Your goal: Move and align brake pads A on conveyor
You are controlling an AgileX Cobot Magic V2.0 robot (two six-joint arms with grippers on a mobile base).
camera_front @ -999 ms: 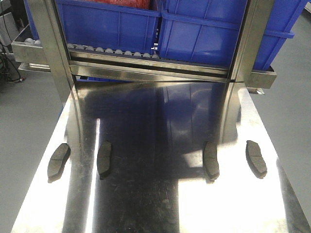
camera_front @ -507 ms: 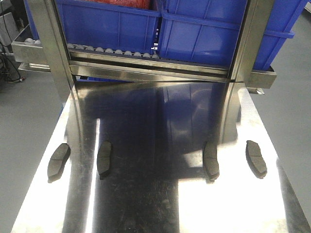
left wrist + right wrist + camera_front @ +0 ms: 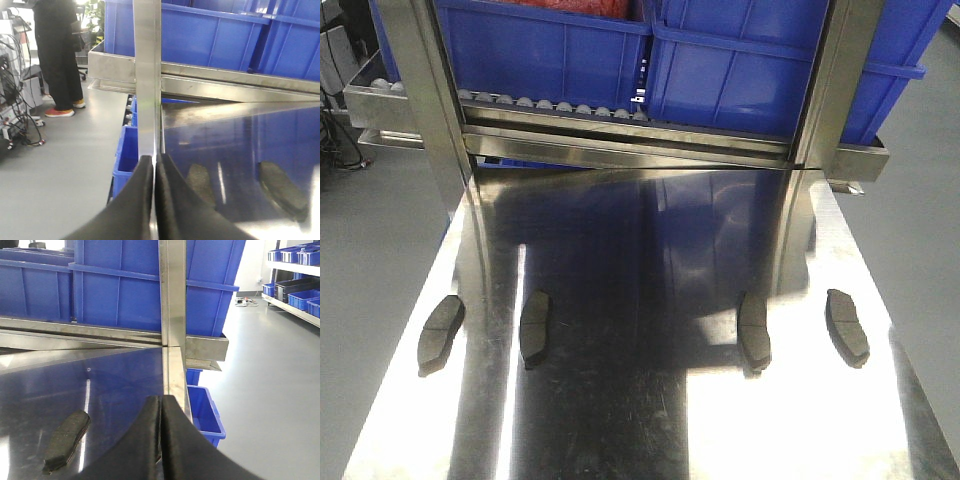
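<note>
Several dark grey brake pads A lie in a row across the shiny steel table (image 3: 640,430): far left pad (image 3: 441,330), inner left pad (image 3: 534,326), inner right pad (image 3: 754,330), far right pad (image 3: 847,325). My left gripper (image 3: 154,159) is shut with nothing in it, near the table's left edge; two pads (image 3: 200,182) (image 3: 280,187) lie to its right. My right gripper (image 3: 161,399) is shut and empty near the right edge, with one pad (image 3: 65,440) to its left. Neither gripper shows in the front view. The conveyor is at the table's far end, under the blue bins.
A steel rack with upright posts (image 3: 425,110) (image 3: 830,90) crosses the table's far end and carries large blue bins (image 3: 720,60). More blue bins (image 3: 205,412) sit on the floor beside the table. A person (image 3: 57,55) stands at the far left.
</note>
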